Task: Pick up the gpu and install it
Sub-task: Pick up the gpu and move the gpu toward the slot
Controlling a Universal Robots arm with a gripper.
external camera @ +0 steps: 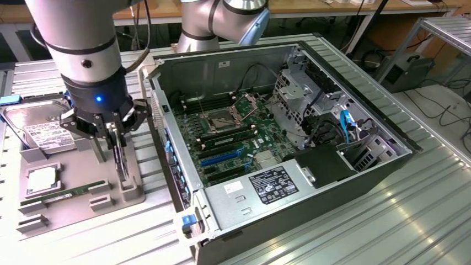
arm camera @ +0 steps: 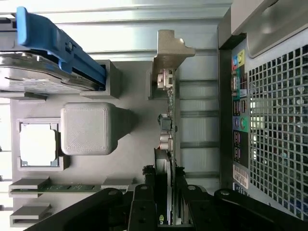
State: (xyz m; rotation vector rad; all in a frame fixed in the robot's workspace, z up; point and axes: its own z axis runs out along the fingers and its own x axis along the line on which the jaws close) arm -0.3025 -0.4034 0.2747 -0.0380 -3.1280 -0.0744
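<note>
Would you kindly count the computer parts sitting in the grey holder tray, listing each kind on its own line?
hard drive: 1
processor chip: 1
memory stick: 1
gpu, standing on edge and gripped by the hand: 1
Total: 4

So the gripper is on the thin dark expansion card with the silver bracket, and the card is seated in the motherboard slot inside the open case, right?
Not quite. The thin dark expansion card is not inside the open black computer case. It stands on edge in the grey holder tray beside the case, as the exterior view shows. The gripper is on it, as you say.
</note>
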